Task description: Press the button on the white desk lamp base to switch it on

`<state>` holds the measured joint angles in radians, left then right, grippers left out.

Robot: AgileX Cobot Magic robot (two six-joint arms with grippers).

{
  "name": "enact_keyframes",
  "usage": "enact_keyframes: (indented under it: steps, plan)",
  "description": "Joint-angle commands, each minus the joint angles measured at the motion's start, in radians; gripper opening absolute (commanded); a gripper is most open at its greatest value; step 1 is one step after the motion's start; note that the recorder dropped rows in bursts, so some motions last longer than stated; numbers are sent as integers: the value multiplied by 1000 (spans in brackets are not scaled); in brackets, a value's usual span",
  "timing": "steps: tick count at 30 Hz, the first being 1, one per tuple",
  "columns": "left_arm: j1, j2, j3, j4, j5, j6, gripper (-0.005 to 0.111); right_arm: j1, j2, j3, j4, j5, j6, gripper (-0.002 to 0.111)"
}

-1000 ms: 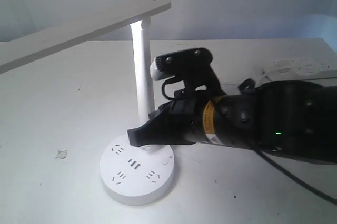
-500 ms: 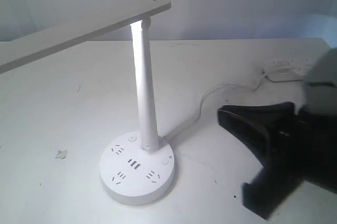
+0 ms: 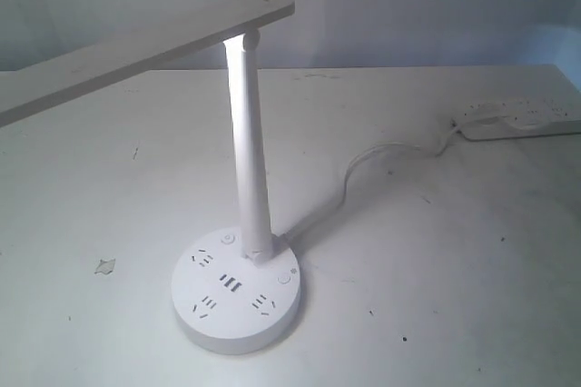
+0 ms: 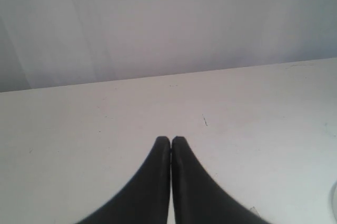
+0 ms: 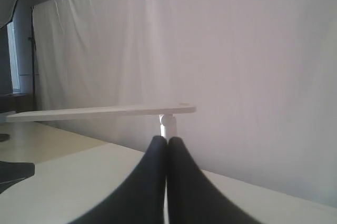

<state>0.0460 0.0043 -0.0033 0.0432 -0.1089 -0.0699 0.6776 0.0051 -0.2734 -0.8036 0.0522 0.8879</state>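
Note:
The white desk lamp base (image 3: 238,301) is a round disc with dark socket slots and USB slots at the front of the table, with small round buttons (image 3: 284,279) near its rim. Its upright pole (image 3: 249,151) is brightly lit under the long flat lamp head (image 3: 136,49). Neither gripper shows in the exterior view. My left gripper (image 4: 170,141) is shut over bare table, holding nothing. My right gripper (image 5: 167,141) is shut and empty, raised level with the lamp head (image 5: 100,111); the pole's top joint (image 5: 168,122) shows just beyond its tips.
A white cord (image 3: 381,155) runs from the base to a long white power strip (image 3: 522,120) at the table's back right. A small scrap (image 3: 105,266) lies left of the base. A white curtain (image 5: 237,50) hangs behind the table.
The right arm, over the base a second ago, has pulled back to the right and left the exterior view. The lamp stands where it was.

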Motion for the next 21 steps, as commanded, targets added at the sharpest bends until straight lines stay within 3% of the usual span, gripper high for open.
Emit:
enact_keyframes:
  steps: [1,5,10,13,18,21]
  plan:
    - [2,-4,3,-4,3,-1,0,-31,-2,-5,-4,6,-12,0]
    - [2,-4,3,-4,3,-1,0,-50,-5,-5,-4,77,-9,0]
    - [2,-4,3,-4,3,-1,0,-50,-5,40,-4,276,155,0]
    - [2,-4,3,-4,3,-1,0,-50,-5,121,-4,262,280,0]
    - [2,-4,3,-4,3,-1,0,-50,-5,273,-18,83,397,0]
    - [2,-4,3,-4,3,-1,0,-50,-5,273,-13,158,397,0]
